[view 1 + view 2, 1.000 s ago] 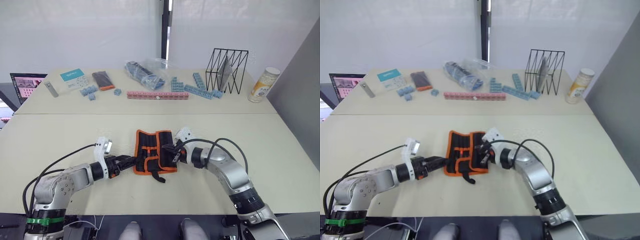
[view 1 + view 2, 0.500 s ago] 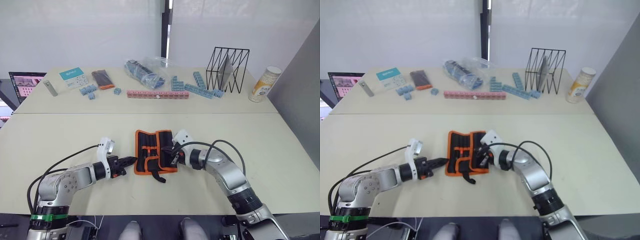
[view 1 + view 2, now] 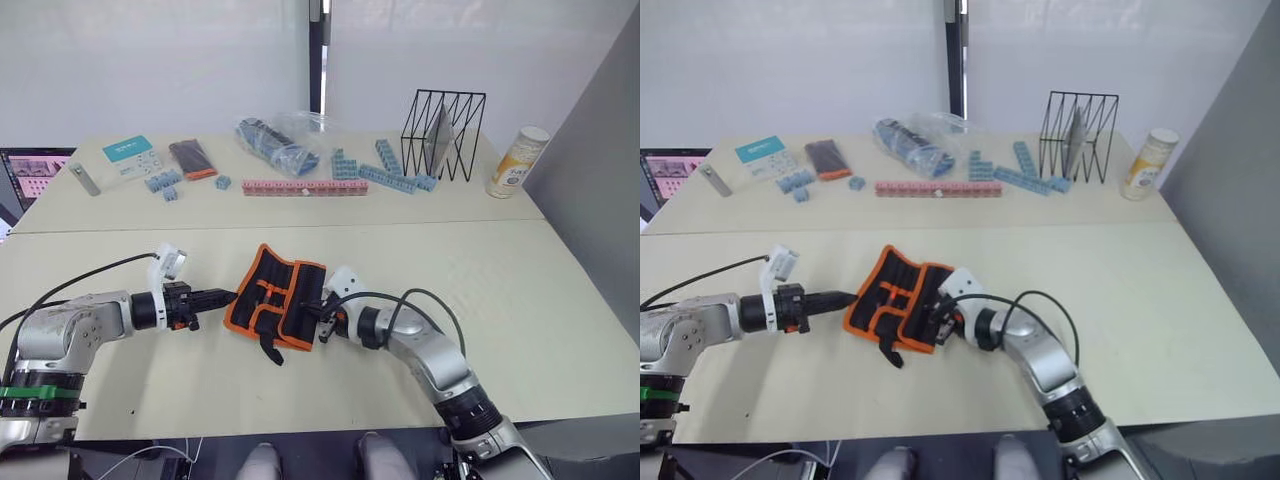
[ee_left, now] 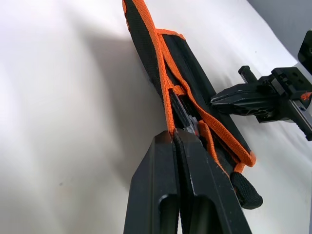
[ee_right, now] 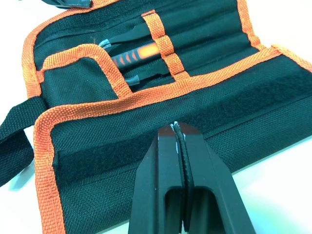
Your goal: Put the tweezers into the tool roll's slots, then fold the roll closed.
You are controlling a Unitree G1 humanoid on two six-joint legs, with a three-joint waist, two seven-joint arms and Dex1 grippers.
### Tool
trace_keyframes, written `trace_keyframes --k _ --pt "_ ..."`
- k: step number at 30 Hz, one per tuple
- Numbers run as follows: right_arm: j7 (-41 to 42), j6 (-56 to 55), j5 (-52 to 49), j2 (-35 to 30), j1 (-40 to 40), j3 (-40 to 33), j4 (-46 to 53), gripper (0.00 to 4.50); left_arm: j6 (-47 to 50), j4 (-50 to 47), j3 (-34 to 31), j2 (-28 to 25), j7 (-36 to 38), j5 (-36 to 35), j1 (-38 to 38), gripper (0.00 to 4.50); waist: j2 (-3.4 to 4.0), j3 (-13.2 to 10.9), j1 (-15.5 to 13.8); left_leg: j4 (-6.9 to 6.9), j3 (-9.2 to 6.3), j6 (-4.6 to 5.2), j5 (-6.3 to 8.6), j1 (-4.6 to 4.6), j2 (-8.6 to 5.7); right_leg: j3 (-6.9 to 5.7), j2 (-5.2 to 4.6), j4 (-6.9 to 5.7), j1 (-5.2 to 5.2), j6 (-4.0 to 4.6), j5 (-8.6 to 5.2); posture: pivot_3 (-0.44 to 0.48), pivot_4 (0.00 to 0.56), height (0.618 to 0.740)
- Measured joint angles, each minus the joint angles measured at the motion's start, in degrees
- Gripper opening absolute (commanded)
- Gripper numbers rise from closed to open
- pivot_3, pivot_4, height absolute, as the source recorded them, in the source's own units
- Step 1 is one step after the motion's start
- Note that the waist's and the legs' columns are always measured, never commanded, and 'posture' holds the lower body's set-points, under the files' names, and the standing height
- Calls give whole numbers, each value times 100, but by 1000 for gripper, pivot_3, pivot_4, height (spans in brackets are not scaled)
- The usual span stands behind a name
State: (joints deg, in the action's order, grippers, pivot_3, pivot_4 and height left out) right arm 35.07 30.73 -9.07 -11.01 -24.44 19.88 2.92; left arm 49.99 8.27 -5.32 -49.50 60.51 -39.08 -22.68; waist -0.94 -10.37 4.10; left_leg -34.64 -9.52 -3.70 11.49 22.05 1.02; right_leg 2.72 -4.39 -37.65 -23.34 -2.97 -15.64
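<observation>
tool roll (image 3: 272, 300) lying askew, both grippers closed

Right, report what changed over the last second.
The tool roll has turned on the table: its near end has swung toward the robot's left, so it now lies askew. The left gripper, shut, has moved left with the roll's edge. The right gripper stays shut on the right flap. The camera shifted too; the far table's items stayed put.
</observation>
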Motion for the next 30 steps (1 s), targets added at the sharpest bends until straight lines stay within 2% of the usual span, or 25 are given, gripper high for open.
trace_keyframes --k 4,8,13,16,22,30 --pt "-99 -9 101 135 -53 29 -78 0 -167 204 243 -64 307 308 -296 35 0 -1 -14 -2 0 -1 -1 5 -1 0 -1 -1 -2 0 0 0 150 728" --pt "-160 -35 229 178 -194 86 -233 0 -84 75 310 266 328 295 -578 35 0 0 -28 -6 0 -2 -2 4 -2 0 -2 -4 0 0 0 0 150 728" --pt "-183 -72 282 197 -180 106 -271 0 337 -534 356 660 281 38 -537 35 -1 0 -22 -10 0 -2 -2 0 -3 1 -3 -10 4 -1 0 0 150 728" --pt "-170 -114 282 190 -156 107 -274 0 493 -861 464 983 66 -46 -291 35 -1 0 -23 -10 0 -2 -2 -6 -3 4 -2 -13 10 -1 0 0 150 728" --pt "-113 -93 161 151 -63 -55 -201 0 484 -880 546 1586 -622 104 -129 35 -1 0 -43 -20 -1 -3 -3 -6 -6 4 -4 -20 11 -1 1 0 150 728" --pt "116 339 -393 -51 125 -510 436 0 358 -825 554 1929 -1006 299 -186 35 -1 0 -63 -20 -1 -5 -4 -2 -7 5 -5 -19 9 -3 2 0 150 728"
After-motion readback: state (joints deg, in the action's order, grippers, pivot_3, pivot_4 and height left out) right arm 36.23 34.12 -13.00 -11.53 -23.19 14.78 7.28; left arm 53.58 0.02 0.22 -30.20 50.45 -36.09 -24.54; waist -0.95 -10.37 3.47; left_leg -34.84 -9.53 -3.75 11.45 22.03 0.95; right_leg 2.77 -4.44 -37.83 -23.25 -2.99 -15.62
